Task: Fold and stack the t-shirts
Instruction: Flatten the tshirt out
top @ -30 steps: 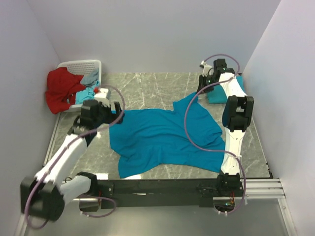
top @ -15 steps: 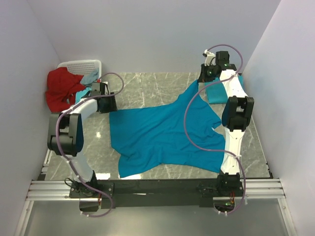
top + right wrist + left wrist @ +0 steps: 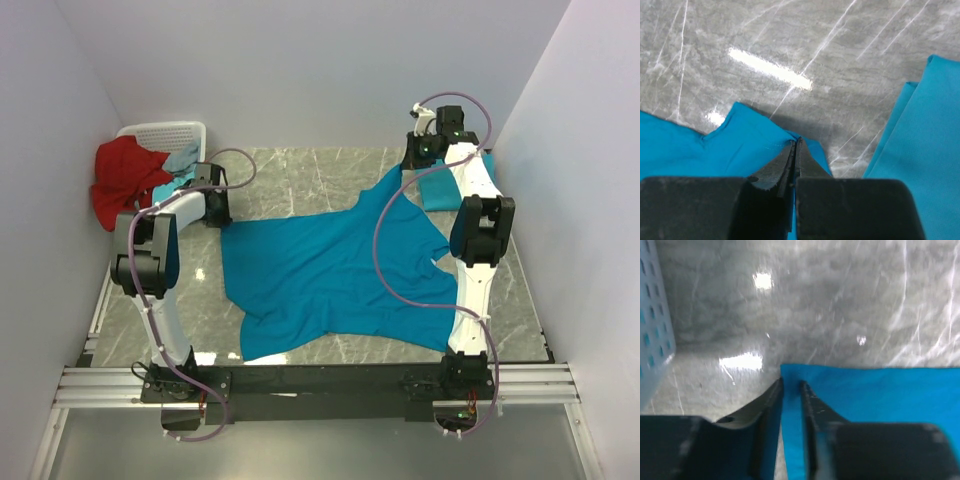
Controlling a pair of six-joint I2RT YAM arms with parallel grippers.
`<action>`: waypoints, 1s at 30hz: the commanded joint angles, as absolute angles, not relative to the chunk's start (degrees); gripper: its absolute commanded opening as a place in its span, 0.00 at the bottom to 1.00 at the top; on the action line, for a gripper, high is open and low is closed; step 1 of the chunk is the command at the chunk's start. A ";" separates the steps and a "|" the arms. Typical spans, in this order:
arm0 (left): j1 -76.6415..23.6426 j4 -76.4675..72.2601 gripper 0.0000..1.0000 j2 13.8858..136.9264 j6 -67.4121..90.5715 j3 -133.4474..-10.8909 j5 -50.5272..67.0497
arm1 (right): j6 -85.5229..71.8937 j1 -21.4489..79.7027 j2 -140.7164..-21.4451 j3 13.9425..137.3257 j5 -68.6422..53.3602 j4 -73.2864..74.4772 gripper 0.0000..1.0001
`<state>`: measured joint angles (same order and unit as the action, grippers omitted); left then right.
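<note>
A teal t-shirt [image 3: 330,275] lies spread across the middle of the table, its hem rumpled at the near left. My left gripper [image 3: 218,214] is down at the shirt's far-left corner. In the left wrist view the shirt [image 3: 875,390] has its corner edge running between the fingertips of that gripper [image 3: 791,383], which stand a narrow gap apart. My right gripper [image 3: 407,163] is shut on the shirt's far-right corner [image 3: 740,140], pinching a fold at its tips [image 3: 795,141]. A folded teal t-shirt [image 3: 440,192] lies at the far right [image 3: 925,140].
A white perforated basket [image 3: 165,135] stands in the far-left corner, beside my left gripper [image 3: 652,315]. A red garment [image 3: 125,182] hangs over its side and a light blue cloth [image 3: 182,160] lies in it. Walls close in on three sides.
My left arm has come down to the shirt's far-left corner, and its jaws have narrowed round the edge. My right gripper has drawn its corner farther back.
</note>
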<state>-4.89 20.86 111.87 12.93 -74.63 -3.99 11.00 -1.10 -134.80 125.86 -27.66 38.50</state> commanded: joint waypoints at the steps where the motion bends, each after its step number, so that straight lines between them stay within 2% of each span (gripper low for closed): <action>1: -4.57 22.76 0.24 113.82 12.04 -76.91 -4.75 | 11.78 -0.97 -134.12 124.89 -27.77 36.74 0.00; 5: -4.66 22.41 0.19 113.03 11.87 -75.85 -4.31 | 11.69 -1.14 -134.03 125.07 -27.69 36.74 0.00; 8: -4.66 22.59 0.01 112.68 11.87 -75.85 -2.47 | 11.60 -1.23 -134.12 125.51 -27.77 37.09 0.00; 16: -5.27 22.86 0.00 109.08 11.87 -81.12 -0.44 | 12.39 -1.32 -131.92 125.33 -27.42 37.53 0.00; 22: -5.36 19.52 0.00 101.09 11.34 -83.06 0.44 | 13.71 -1.14 -130.70 133.06 -27.07 43.06 0.00; 26: -5.45 18.28 0.00 90.30 12.13 -84.37 0.26 | 15.38 -0.62 -121.49 129.66 -27.77 43.86 0.00; 30: -5.45 15.30 0.00 78.07 13.01 -84.55 -1.93 | 19.50 -0.26 -106.11 127.00 -26.55 46.66 0.00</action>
